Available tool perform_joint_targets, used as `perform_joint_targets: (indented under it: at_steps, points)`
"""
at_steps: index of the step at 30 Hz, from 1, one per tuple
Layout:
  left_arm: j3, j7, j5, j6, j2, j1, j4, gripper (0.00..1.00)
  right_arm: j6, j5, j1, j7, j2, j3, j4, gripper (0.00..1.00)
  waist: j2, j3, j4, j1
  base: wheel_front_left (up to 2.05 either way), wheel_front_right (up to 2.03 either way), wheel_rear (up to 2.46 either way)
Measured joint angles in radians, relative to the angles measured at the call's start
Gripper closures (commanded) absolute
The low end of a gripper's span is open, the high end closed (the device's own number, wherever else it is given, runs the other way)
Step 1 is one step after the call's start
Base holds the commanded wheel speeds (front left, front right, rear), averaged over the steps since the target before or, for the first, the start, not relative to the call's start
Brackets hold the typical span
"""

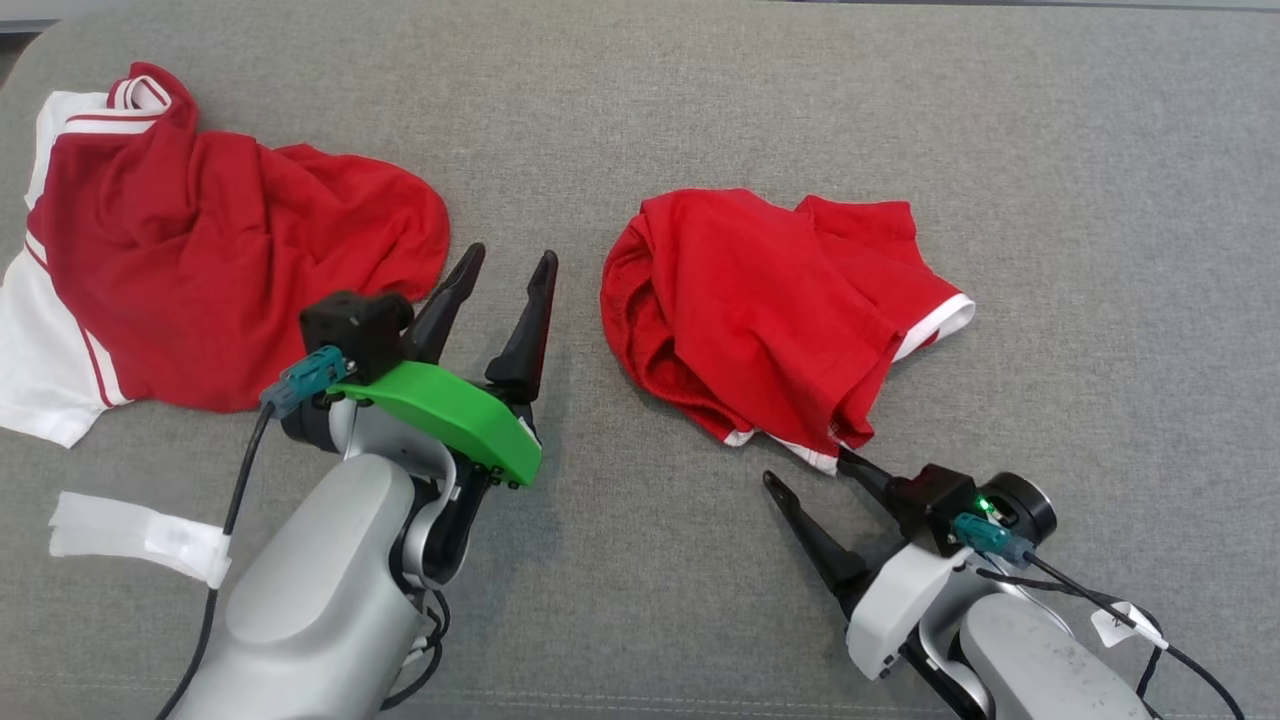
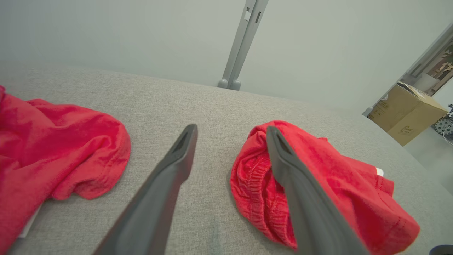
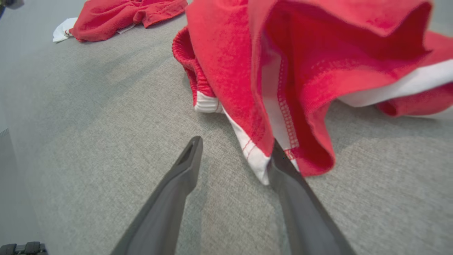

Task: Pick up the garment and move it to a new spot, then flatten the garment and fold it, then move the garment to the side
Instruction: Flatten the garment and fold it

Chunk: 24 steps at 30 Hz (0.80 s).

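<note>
Head view: shirt (image 1: 200, 270) lies crumpled at far left of the grey table (image 1: 700, 120), white sleeve out. Left claw (image 1: 512, 255) is spread, empty, just beside its hem. Red shorts (image 1: 760, 310) are bunched centre-right, with the right claw (image 1: 808, 467) at their near edge.
Left wrist view: claw (image 2: 230, 128) gapes between shirt (image 2: 53, 148) and shorts (image 2: 336, 184) — adds a cardboard box (image 2: 407, 113) off the table.
Right wrist view: claw (image 3: 235, 141) spread, one finger against the shorts' (image 3: 230, 71) white hem — contact the head view also shows.
</note>
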Motion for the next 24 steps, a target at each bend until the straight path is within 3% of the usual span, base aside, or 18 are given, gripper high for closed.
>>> perform_joint_targets:
  at_steps: [3,6,8,9,11,15,19,24]
  points:
    - [0.008,-0.001,0.0,0.002,0.006,0.012,-0.006,0.0,0.0,0.006,-0.009,0.0,-0.003,-0.012,0.005,0.0,0.0,0.0,0.001,0.0,0.0,0.0,0.0]
    - [0.01,-0.001,-0.001,0.003,0.006,0.026,-0.02,0.0,0.0,0.005,-0.023,0.0,-0.017,-0.028,0.012,0.02,0.0,0.0,0.0,0.0,0.0,0.0,0.0]
    - [0.01,-0.009,-0.008,0.003,0.006,0.034,-0.03,0.0,0.0,0.005,-0.026,0.0,-0.024,-0.03,0.023,0.16,0.0,0.0,-0.001,0.0,0.0,0.0,0.0]
    - [0.01,-0.009,-0.008,0.003,0.006,0.035,-0.033,0.0,0.0,0.005,-0.026,0.0,-0.025,-0.028,0.03,0.33,0.0,-0.001,-0.002,0.0,0.0,0.0,0.0]
    - [0.01,-0.009,-0.008,0.003,0.006,0.035,-0.037,0.0,0.0,0.006,-0.026,0.0,-0.025,-0.02,0.044,0.51,0.0,-0.001,-0.002,0.0,0.0,0.0,0.0]
    - [0.009,-0.01,-0.008,0.003,0.006,0.04,-0.045,0.0,0.0,0.016,-0.026,0.0,-0.025,0.002,0.071,0.58,0.0,-0.002,-0.002,0.0,0.0,0.0,0.0]
    - [0.011,-0.01,-0.008,0.004,0.007,0.049,-0.053,0.0,0.0,0.027,-0.037,0.0,-0.025,0.015,0.085,1.0,0.0,-0.006,-0.002,0.0001,0.0,0.0,0.0]
    - [0.014,-0.01,-0.009,0.004,0.009,0.058,-0.059,0.0,0.0,0.067,-0.053,0.0,-0.025,0.054,0.077,1.0,0.0,-0.014,-0.001,0.0,0.0,0.0,0.0]
